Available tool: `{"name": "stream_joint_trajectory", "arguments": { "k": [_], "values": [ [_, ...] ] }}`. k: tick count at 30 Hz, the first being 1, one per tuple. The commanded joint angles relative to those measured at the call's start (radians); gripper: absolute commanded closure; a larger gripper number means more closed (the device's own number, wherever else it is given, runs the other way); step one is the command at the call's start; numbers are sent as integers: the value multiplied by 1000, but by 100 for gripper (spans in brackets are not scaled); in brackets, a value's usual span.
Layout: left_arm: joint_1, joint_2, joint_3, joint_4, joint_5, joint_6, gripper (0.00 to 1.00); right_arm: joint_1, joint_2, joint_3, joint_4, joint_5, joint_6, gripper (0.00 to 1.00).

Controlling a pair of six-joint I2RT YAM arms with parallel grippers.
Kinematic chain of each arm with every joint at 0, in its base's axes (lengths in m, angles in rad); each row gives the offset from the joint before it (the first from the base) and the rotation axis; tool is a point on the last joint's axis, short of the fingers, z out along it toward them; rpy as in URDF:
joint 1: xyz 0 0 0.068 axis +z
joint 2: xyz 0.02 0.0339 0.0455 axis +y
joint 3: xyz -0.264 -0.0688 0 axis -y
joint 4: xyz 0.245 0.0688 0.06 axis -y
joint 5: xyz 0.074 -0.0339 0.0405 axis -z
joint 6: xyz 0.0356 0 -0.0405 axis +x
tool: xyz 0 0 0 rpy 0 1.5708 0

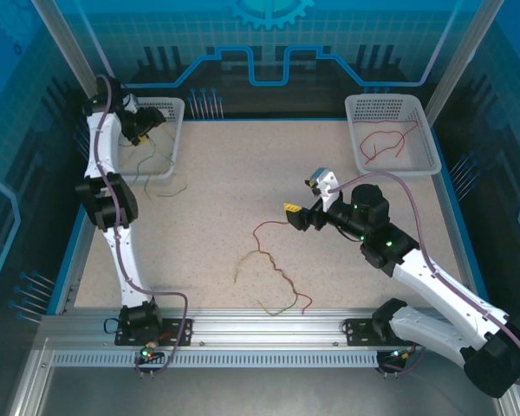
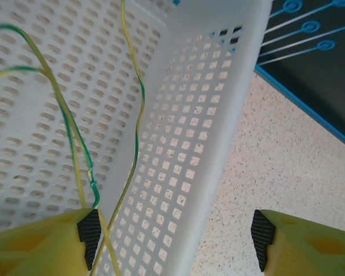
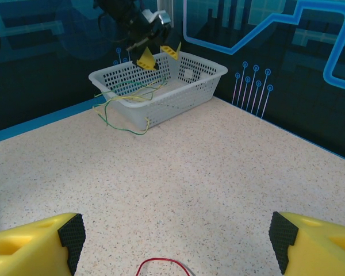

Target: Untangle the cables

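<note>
The speckled table (image 1: pixel 225 191) carries everything, and the left basket (image 1: pixel 177 130) at its far corner serves as the landmark. The right basket (image 1: pixel 390 106) sits well apart from it, along the same far edge.

The left hand (image 1: pixel 146 135) hangs over the left basket, its jaws apart and gripping nothing. The right hand (image 1: pixel 302 198) hovers over bare table well away from the left basket, jaws spread wide and empty.

The yellow-green cables (image 1: pixel 147 160) lie partly inside the left basket and spill over its near wall onto the table. A red cable (image 1: pixel 383 143) lies in the right basket. A tangle of cables (image 1: pixel 273 273), red with yellow and green, lies on the table far from the left basket, toward the near edge.

The left wrist view shows the yellow-green cables (image 2: pixel 139 103) crossing the perforated basket wall (image 2: pixel 190 144) and passing just beside one fingertip (image 2: pixel 89 230). The right wrist view shows the left hand (image 3: pixel 158 54) above the left basket (image 3: pixel 178 95), and a red loop (image 3: pixel 161 261) at the bottom edge.
</note>
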Motion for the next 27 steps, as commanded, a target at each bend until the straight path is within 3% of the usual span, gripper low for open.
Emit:
{"name": "stream_joint_trajectory", "arguments": {
  "k": [1,3,5,8,11,13,16,20,21,24,27],
  "values": [
    [-22,-96,41,-72,-142,38,27,-9,-4,-2,17,-16,5,13],
    [-29,-126,17,-49,-180,52,26,-9,-3,1,17,-17,3,13],
    [-18,-135,7,-4,-87,36,25,-8,0,6,17,-21,4,13],
    [-34,-105,158,-96,-125,46,27,-5,2,16,15,-11,10,13],
    [-90,-217,88,-57,-143,67,27,-4,12,21,17,68,69,0],
    [-163,-366,-74,46,-172,82,25,-21,56,34,-8,84,121,0],
    [-335,-682,-482,317,-278,98,22,-70,190,132,-159,-13,189,0],
    [-612,-1060,-1024,663,-410,85,26,-97,276,159,-254,-86,244,28],
    [-665,-1115,-1120,716,-414,78,26,-99,282,159,-288,-98,247,31],
    [-792,-1228,-1347,783,-399,57,29,-57,309,195,-479,-102,201,38],
    [-877,-1320,-1503,756,-404,46,31,57,314,174,-599,29,200,37]
  ]
}}
